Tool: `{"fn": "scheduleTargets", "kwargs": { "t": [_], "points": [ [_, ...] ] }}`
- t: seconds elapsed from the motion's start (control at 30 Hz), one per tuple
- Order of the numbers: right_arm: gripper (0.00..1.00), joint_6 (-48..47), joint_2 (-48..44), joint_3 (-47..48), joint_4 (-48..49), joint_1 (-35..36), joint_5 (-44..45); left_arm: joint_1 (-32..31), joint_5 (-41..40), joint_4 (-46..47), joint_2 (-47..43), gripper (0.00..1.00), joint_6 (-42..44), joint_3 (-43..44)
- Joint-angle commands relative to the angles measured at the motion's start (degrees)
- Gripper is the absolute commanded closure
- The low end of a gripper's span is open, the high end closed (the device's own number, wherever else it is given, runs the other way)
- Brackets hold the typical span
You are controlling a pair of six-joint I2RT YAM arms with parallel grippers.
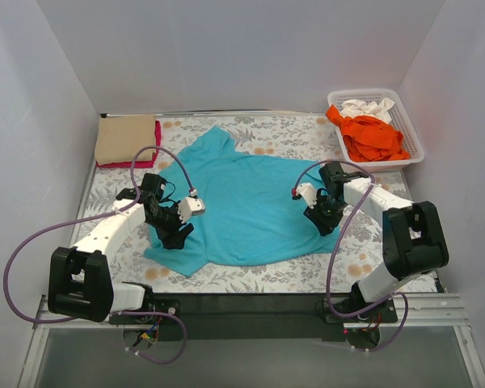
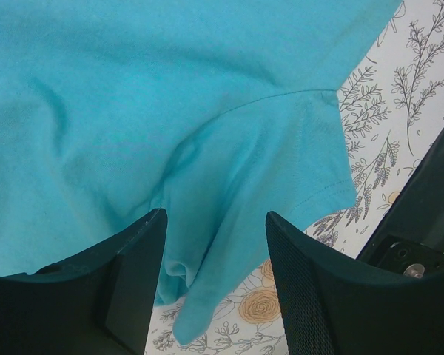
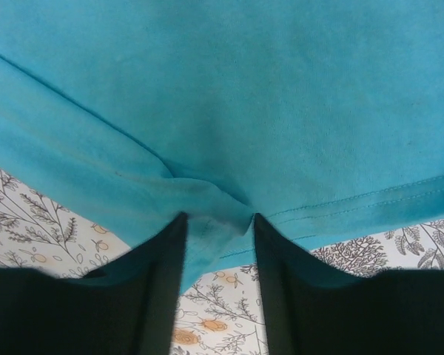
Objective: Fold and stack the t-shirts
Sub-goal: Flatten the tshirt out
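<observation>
A turquoise t-shirt (image 1: 246, 202) lies spread on the floral table cloth. My left gripper (image 1: 175, 233) is at its near-left sleeve (image 2: 281, 163). The jaws stand wide apart with sleeve cloth between them. My right gripper (image 1: 318, 218) is at the shirt's near-right hem (image 3: 370, 200). Its jaws are narrower but still apart, with a bunched fold of hem (image 3: 214, 222) touching both fingers. A folded tan t-shirt (image 1: 125, 137) lies on a magenta-red one (image 1: 157, 133) at the back left. The orange t-shirt (image 1: 372, 136) and the white t-shirt (image 1: 368, 107) lie crumpled in the basket.
The white lattice basket (image 1: 415, 153) stands at the back right, close to the right wall. White walls close in the left, right and back. A dark rail (image 1: 242, 303) runs along the near table edge. Purple cables loop off both arms.
</observation>
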Motion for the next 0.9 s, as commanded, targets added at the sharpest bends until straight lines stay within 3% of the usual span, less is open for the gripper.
{"fn": "scheduleTargets", "kwargs": {
  "t": [0.0,0.07,0.1,0.23,0.4,0.53,0.63,0.8,0.87],
  "points": [
    [0.66,-1.1,1.1,-0.2,-0.5,-0.6,-1.0,-0.2,-0.2,0.8,-1.0,0.47,0.2,1.0],
    [0.75,-1.7,0.5,0.3,-2.4,-0.7,-2.3,-0.2,-0.3,0.7,-1.3,0.48,0.4,0.8],
    [0.88,-1.8,-0.7,0.7,-3.2,-0.9,-2.8,-0.2,-0.4,0.9,-1.7,0.48,0.4,0.7],
    [0.99,-4.0,-5.6,2.5,-8.9,-0.9,-6.7,-0.2,-0.2,0.8,-1.7,0.48,0.4,0.4],
    [0.99,-15.3,-14.7,0.4,-17.3,-0.7,-10.1,-0.2,0.8,-0.2,-1.5,0.51,1.0,1.0],
    [0.99,-26.4,-23.2,-9.4,-21.9,3.2,-4.7,-0.2,2.0,-1.8,-1.5,0.51,2.4,2.1],
    [0.82,-31.9,-28.5,-16.9,-22.3,7.1,-1.5,-0.3,3.1,-4.5,-0.7,0.51,4.7,3.6],
    [0.79,-34.2,-34.0,-20.4,-21.7,10.9,1.4,-1.9,4.4,-9.5,-0.5,0.56,9.2,4.4],
    [0.75,-29.7,-33.6,-17.5,-21.0,10.9,1.3,-3.4,4.2,-10.9,-0.9,0.57,11.0,4.2]
  ]
}}
